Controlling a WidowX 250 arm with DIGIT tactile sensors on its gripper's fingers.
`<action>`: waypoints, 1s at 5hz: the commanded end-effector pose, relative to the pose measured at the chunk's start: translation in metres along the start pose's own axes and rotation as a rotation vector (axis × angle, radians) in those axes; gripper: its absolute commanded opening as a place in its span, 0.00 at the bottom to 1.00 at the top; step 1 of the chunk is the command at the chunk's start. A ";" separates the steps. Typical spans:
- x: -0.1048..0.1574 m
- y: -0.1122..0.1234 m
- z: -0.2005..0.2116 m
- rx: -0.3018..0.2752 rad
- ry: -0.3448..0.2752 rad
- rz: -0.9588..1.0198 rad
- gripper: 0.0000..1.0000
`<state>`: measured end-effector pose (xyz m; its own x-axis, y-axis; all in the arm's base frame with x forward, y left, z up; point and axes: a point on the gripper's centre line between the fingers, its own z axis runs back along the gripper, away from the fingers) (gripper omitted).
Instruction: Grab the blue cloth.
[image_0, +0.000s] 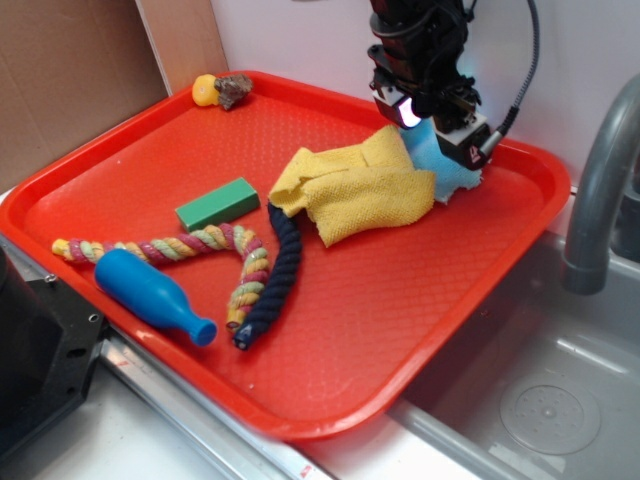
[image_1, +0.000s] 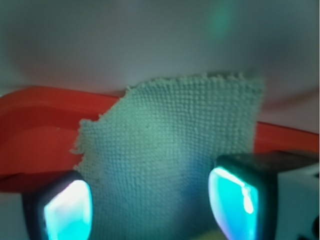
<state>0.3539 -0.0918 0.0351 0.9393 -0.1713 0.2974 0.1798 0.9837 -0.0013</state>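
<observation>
The blue cloth (image_0: 452, 180) is a small pale teal rag with ragged edges. It lies at the back right of the red tray (image_0: 400, 300), partly under the yellow cloth (image_0: 365, 190). My gripper (image_0: 437, 135) is down over it, open. In the wrist view the blue cloth (image_1: 170, 130) fills the space between the two glowing pads (image_1: 67, 212), which stand well apart on either side of it. The gripper (image_1: 150, 205) straddles the cloth, and the tray's red rim (image_1: 40, 107) shows behind.
On the tray lie a green block (image_0: 217, 203), a multicoloured rope (image_0: 200, 245), a dark rope (image_0: 275, 270), a bright blue bottle toy (image_0: 150, 295) and a small yellow and brown toy (image_0: 222, 90). A sink and grey faucet (image_0: 600, 190) stand to the right.
</observation>
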 end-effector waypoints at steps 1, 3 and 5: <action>0.018 0.014 -0.005 -0.019 0.007 0.023 1.00; 0.014 0.027 -0.008 -0.038 0.055 0.039 0.00; -0.001 0.036 0.018 -0.042 0.071 0.059 0.00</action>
<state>0.3366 -0.0551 0.0263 0.9803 -0.1294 0.1493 0.1385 0.9890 -0.0524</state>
